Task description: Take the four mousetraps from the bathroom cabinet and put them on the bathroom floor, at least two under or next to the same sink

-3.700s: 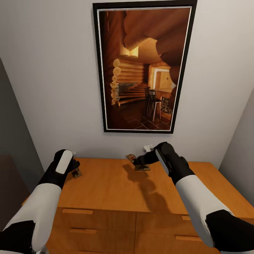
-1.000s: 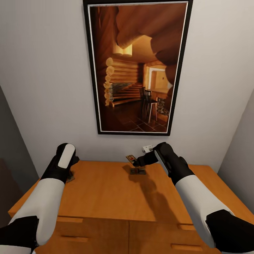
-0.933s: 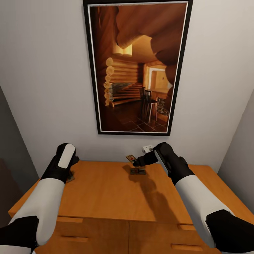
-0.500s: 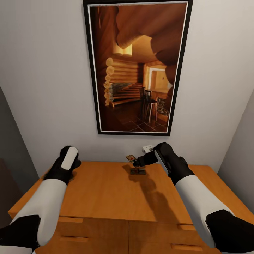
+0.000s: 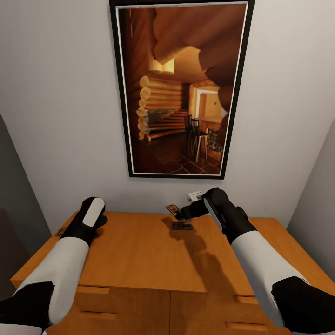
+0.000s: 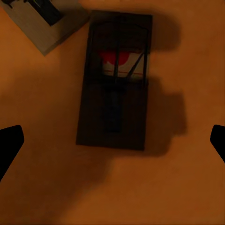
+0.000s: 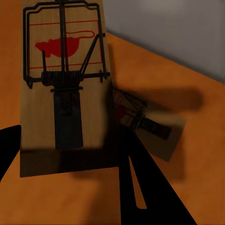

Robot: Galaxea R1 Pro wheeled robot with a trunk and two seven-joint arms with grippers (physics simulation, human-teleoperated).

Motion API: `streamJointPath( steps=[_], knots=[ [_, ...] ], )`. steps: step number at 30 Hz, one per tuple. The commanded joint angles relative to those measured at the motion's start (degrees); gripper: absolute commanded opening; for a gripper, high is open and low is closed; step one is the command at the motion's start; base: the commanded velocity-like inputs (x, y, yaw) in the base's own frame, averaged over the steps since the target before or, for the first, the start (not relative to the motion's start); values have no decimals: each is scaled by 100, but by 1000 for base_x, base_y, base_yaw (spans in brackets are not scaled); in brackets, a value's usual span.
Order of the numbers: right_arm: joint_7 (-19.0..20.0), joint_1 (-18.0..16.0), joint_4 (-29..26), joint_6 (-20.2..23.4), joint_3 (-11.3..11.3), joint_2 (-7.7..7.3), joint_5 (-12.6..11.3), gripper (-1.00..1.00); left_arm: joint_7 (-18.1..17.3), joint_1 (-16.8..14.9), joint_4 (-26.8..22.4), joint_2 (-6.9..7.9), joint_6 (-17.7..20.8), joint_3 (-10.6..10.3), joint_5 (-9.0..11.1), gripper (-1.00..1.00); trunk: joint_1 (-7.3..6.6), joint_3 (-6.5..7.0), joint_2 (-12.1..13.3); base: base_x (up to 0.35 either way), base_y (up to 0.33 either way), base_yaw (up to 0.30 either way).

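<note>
Over the left end of the orange-brown cabinet (image 5: 139, 253) my left arm (image 5: 88, 218) reaches down, covering its own gripper. In the left wrist view my left gripper (image 6: 112, 145) is open, its fingertips (image 6: 9, 145) wide apart above a mousetrap (image 6: 115, 79) lying flat in shadow. A second mousetrap (image 6: 47, 21) shows at the corner. My right gripper (image 5: 179, 215) is shut on a mousetrap (image 5: 172, 209), held just above the cabinet top near the wall; up close this mousetrap (image 7: 65, 89) fills the space ahead of the fingers. Another mousetrap (image 5: 181, 226) lies on the wood beneath it, also seen as the mousetrap (image 7: 145, 124).
A large framed picture (image 5: 181, 88) hangs on the white wall behind the cabinet. A small white wall fitting (image 5: 195, 195) sits beside my right wrist. Drawer fronts (image 5: 93, 314) run along the cabinet's near side. Grey walls close in on both sides.
My left arm has shifted slightly right and lower over the cabinet's left end, now uncovering a mousetrap just left of it that it hid before. The right arm and its mousetrap have stayed put.
</note>
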Motion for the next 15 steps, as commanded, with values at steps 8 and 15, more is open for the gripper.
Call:
streamJointPath(
  steps=[8,15],
  knots=[
    [-2,-5,4,23,-13,-3,9,-100,14,-7,-17,-1,38,13,33,100,0,-8,-5,0,0,0],
    [-3,-5,6,23,-13,-3,8,-100,2,-8,-31,-1,41,12,45,100,0,-8,-5,0,0,0]
  ],
)
